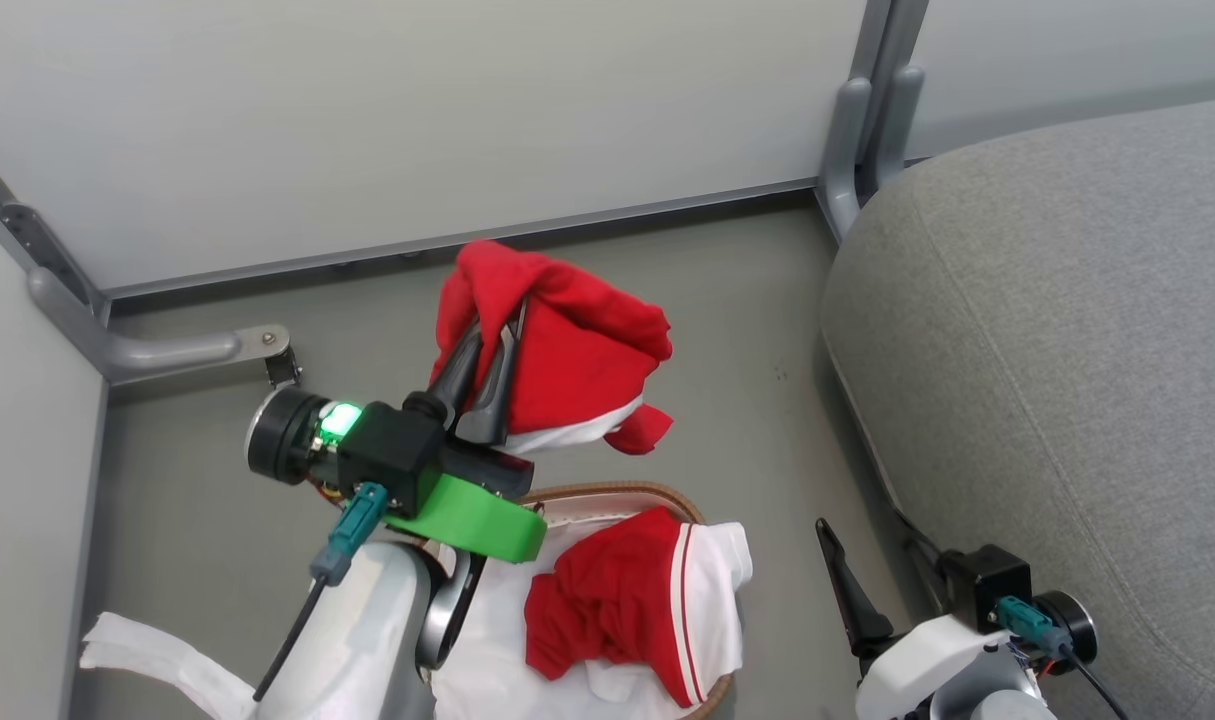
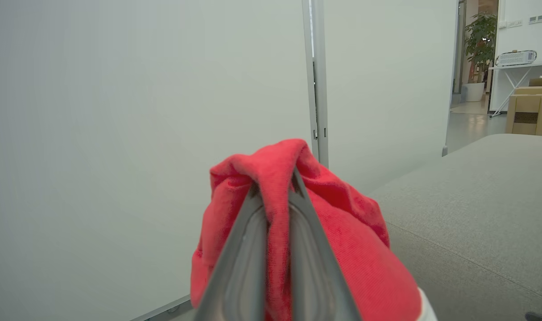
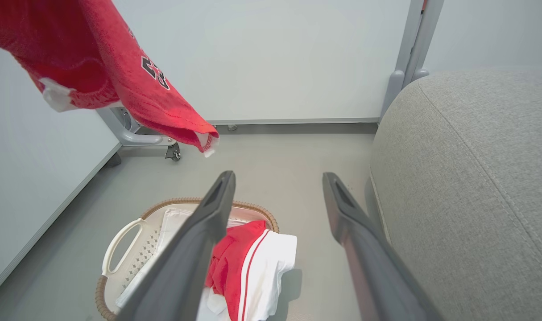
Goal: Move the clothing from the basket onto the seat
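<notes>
My left gripper is shut on a red garment with white trim, which hangs in the air above the floor, beyond the basket. In the left wrist view the red garment is pinched between my fingers. The right wrist view shows the hanging garment with dark lettering at the upper left. A second red garment with a red-striped white panel lies in the basket. The grey seat is to the right. My right gripper is open with nothing between its fingers, above the floor next to the seat.
White partition walls with grey metal feet enclose the far and left sides. A white strip hangs by my left arm at the lower left. Grey floor lies between basket and seat.
</notes>
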`<state>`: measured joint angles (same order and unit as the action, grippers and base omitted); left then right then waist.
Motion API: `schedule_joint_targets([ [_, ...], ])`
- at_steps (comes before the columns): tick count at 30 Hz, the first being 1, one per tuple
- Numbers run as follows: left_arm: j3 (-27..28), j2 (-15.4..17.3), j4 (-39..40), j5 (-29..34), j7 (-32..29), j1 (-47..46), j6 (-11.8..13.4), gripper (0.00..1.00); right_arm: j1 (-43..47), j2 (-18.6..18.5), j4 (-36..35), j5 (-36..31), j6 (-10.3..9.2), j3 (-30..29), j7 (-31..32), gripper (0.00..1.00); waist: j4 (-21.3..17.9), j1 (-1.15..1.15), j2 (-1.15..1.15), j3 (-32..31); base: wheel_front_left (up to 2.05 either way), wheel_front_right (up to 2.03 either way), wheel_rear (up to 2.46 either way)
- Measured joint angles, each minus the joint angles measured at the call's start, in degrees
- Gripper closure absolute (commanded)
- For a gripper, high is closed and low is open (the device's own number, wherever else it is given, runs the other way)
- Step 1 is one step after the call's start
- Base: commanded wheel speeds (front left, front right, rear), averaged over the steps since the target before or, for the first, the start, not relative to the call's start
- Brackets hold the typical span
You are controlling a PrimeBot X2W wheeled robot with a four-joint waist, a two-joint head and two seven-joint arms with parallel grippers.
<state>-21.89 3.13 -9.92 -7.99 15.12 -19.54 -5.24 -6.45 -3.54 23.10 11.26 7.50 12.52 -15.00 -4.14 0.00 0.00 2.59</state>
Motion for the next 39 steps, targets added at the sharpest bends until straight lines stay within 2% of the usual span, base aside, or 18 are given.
schedule_joint_targets([
  [10,-0.7,-0.2,3.8,-1.4,0.0,-1.1,-0.1,1.0,-0.2,0.2,-0.7,-0.2,0.0,1.9,0.0,0.0,-0.5,0.0,0.0,-0.4,0.0,0.0,0.0],
  [22,-4.4,-0.3,4.5,-3.6,0.0,-1.5,0.6,1.0,-13.6,-1.3,-2.6,1.4,0.01,16.6,0.0,0.0,1.2,0.0,0.0,0.7,0.0,0.0,0.0],
  [28,-6.4,-0.3,4.4,-4.7,0.0,-1.8,0.8,1.0,-19.8,-1.5,-1.3,2.0,0.01,21.7,-0.1,0.0,2.7,0.0,0.0,1.1,0.0,0.0,0.0],
  [39,-11.8,-0.3,4.3,-6.6,0.0,-2.6,0.9,1.0,-25.6,-0.6,1.6,0.1,0.0,20.7,-0.1,0.0,5.9,0.0,0.0,1.5,0.0,0.0,0.0],
])
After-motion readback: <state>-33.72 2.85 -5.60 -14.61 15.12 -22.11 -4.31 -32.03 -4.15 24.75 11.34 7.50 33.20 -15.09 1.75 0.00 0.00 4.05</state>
